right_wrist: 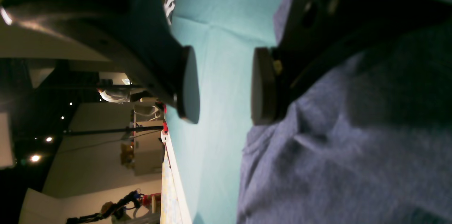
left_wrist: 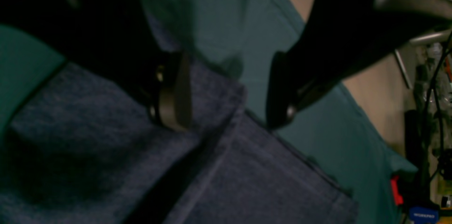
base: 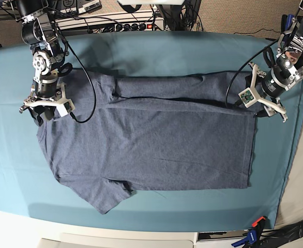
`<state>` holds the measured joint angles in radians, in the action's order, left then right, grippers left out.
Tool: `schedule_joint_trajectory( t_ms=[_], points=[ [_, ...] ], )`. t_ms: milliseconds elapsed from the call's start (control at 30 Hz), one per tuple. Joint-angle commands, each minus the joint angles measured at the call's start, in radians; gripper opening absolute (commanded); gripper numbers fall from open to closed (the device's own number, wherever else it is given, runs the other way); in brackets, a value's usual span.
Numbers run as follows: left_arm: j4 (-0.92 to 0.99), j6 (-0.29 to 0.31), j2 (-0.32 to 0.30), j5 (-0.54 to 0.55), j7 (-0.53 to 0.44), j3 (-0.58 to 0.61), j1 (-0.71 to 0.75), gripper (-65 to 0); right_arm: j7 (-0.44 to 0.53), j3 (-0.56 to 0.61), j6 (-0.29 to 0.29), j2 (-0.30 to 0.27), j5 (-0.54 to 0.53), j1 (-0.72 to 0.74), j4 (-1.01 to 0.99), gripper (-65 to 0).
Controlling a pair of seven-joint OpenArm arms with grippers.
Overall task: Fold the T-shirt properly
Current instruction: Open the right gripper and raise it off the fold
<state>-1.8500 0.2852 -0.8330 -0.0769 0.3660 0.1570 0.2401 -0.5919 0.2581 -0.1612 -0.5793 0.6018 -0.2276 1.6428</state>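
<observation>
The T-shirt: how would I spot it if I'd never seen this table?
Find the teal cloth covering the whole table. The T-shirt lies flat across its middle between the two robot arms, heathered blue-grey with short sleeves. It is the only garment there, darker and greyer than the cloth under it.

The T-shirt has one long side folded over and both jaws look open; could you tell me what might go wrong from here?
1. The folded strip of the T-shirt lies uneven and creased, so later folds may come out skewed.
2. One pad of the left gripper sits close over the cloth and could drag the fold open.
3. The near sleeve is unfolded.
</observation>
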Motion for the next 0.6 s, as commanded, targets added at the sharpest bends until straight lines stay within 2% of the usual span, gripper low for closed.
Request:
schedule_joint_trajectory(
  t_ms=[0, 67, 133, 333, 400, 567],
  points=[
    [-0.012, -0.014, -0.018, 0.003, 0.005, -0.009, -0.009, -29.8, -0.003, -0.01, -0.018, -0.02, 0.017, -0.003, 0.029, -40.0],
    [-0.015, -0.014, -0.018, 0.003, 0.024, -0.009, -0.004, -29.8, -0.011, -0.009, -0.008, -0.034, 0.027, -0.04, 0.075, -40.0],
    [-0.018, -0.014, -0.018, 0.003, 0.03, -0.009, -0.001, -29.8, -0.023, -0.009, 0.029, -0.056, 0.027, -0.094, 0.149, -40.1],
    [-0.027, -0.014, -0.018, 0.005, 0.038, -0.009, -0.001, -29.8, -0.101, -0.009, 0.213, -0.136, 0.008, -0.297, 0.371, -40.1],
    [-0.031, -0.014, -0.018, 0.023, 0.038, -0.009, -0.001, -29.8, -0.114, -0.009, 0.235, -0.153, 0.008, -0.364, 0.408, -40.1],
    [-0.031, -0.013, -0.011, 0.045, 0.037, -0.009, -0.002, -29.8, -0.12, -0.01, 0.274, -0.151, -0.018, -0.491, 0.425, -40.0]
  ],
)
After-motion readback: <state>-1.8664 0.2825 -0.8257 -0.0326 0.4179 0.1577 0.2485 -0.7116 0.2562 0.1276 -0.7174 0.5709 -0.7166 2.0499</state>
